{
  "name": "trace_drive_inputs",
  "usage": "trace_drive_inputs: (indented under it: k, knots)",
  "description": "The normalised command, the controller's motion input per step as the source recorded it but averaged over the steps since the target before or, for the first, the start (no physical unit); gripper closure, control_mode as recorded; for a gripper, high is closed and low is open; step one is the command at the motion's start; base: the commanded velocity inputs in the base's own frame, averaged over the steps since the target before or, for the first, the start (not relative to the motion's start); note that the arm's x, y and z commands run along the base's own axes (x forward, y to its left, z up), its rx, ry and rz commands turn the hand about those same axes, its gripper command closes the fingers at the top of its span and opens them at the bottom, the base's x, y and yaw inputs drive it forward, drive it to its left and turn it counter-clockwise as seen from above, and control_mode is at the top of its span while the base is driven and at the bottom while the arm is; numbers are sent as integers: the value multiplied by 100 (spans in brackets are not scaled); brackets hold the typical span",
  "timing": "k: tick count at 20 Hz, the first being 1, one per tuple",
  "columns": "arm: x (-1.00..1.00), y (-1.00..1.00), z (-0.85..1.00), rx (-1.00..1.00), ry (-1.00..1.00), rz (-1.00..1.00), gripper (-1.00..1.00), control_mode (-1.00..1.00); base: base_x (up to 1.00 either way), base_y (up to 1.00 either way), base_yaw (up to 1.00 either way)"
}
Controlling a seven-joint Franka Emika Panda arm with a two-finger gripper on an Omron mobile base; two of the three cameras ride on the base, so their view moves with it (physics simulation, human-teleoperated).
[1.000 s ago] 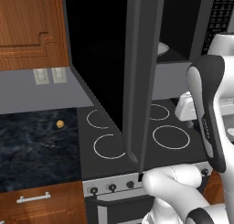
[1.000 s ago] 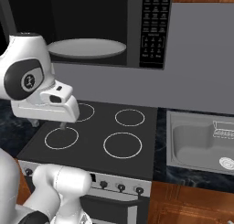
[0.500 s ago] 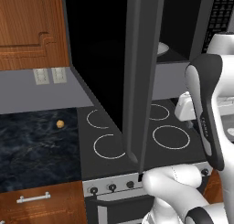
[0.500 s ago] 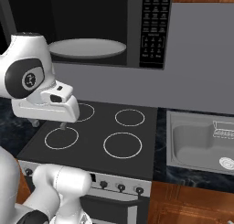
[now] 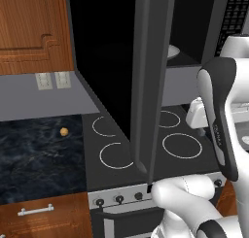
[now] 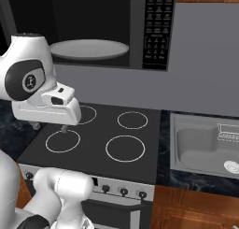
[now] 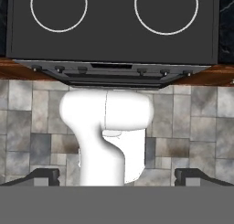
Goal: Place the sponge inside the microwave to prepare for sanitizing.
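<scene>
Black stovetop [image 6: 98, 134] with 4 ring burners, microwave [image 6: 140, 32] open above, white plate [image 6: 88, 49] inside, gripper [image 7: 117, 175] empty, fingers wide apart.

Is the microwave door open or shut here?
Open: the microwave door swings out over the stove, exposing the white plate inside.

Wooden cabinets [image 5: 29, 28], black cooktop [image 6: 102, 134], stone-tile floor [image 7: 192, 122].

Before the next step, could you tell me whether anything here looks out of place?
The microwave door hangs wide open over the stove, its plate bare. A small tan ball sits loose on the dark counter. Nothing looks spilled or damaged.
</scene>
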Motion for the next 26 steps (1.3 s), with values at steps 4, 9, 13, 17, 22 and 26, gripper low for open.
trace_drive_inputs:
  k: [4, 9, 13, 17, 22, 26]
  knots:
    - [0, 0, 0, 0, 0, 0, -100, 100, -1, 0, 0]
    - [0, 0, 0, 0, 0, 0, -100, 100, -5, -1, 0]
    - [0, 0, 0, 0, 0, 0, -100, 100, -21, -4, 0]
    - [0, 0, 0, 0, 0, 0, -100, 100, -37, 0, 0]
    - [0, 0, 0, 0, 0, 0, -100, 100, -52, 0, -1]
    - [0, 0, 0, 0, 0, 0, -100, 100, -36, 0, -2]
